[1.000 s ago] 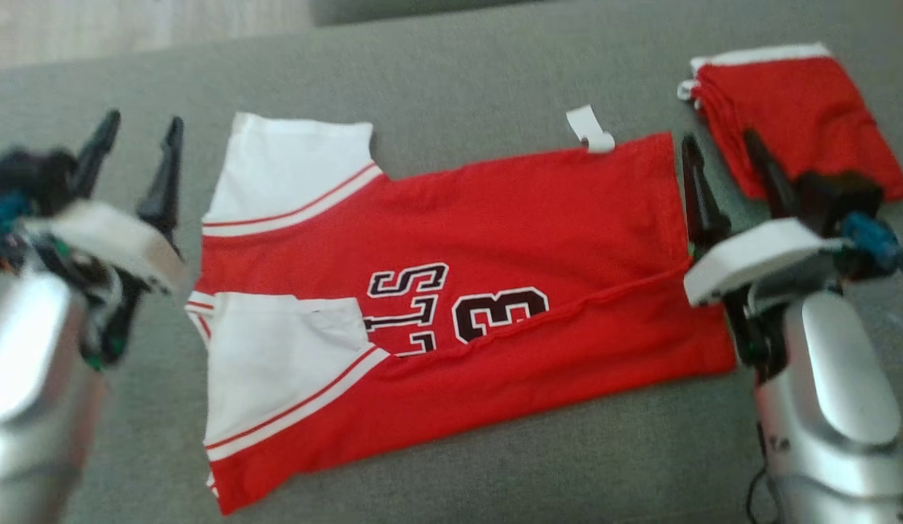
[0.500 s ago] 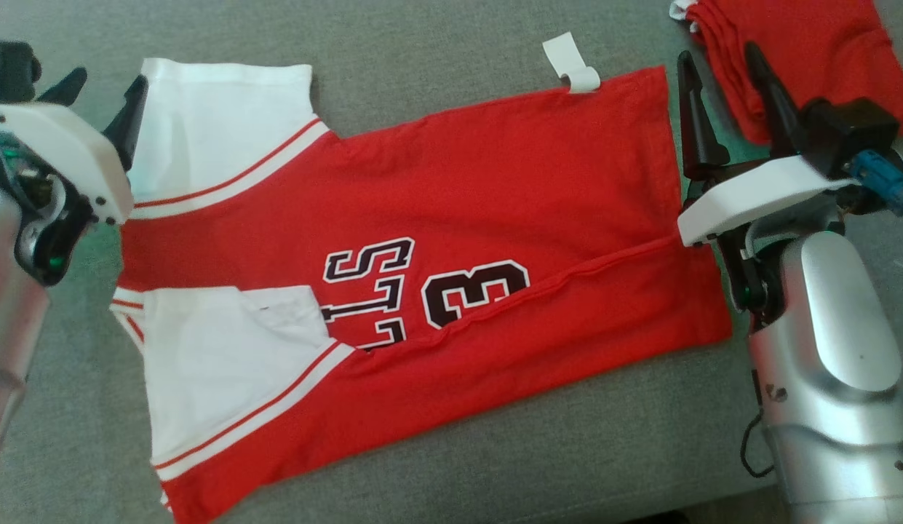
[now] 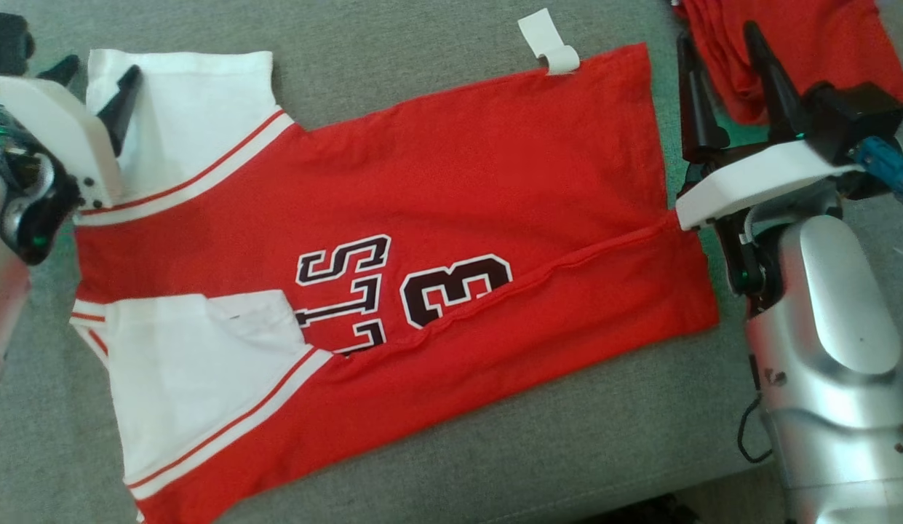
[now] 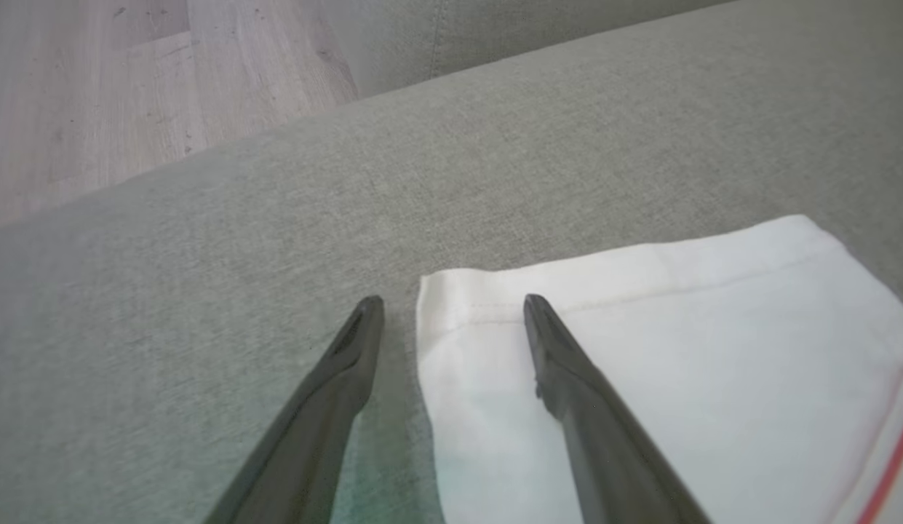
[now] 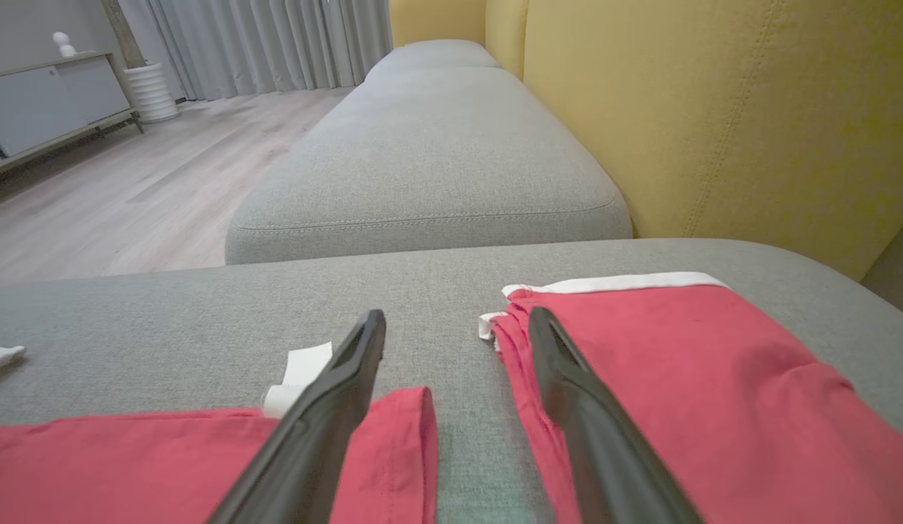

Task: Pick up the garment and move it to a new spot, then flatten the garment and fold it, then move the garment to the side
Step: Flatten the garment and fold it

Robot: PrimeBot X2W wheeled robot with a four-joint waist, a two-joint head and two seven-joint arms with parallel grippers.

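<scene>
1. A folded red cloth (image 5: 677, 349), white-edged, is lying on the grey cushion (image 5: 204, 313).
2. A yellow backrest (image 5: 677, 109) is rising beside it.
3. Grey curtains (image 5: 276, 44) are hanging beyond the wooden floor (image 5: 131, 189), near what is possibly a white ribbed pot (image 5: 151, 91).

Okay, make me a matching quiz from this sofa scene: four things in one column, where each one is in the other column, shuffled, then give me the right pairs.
Column one:
1. left tool
2. right tool
3. white tag
4. folded red garment

Column two:
A. sticking out past the jersey's far edge
B. open, straddling the edge of the white sleeve
C. lying on the grey cushion, to the right of the jersey
D. open, over the gap between the jersey's hem and the folded red garment

Pairs: 1-B; 2-D; 3-A; 4-C.
</scene>
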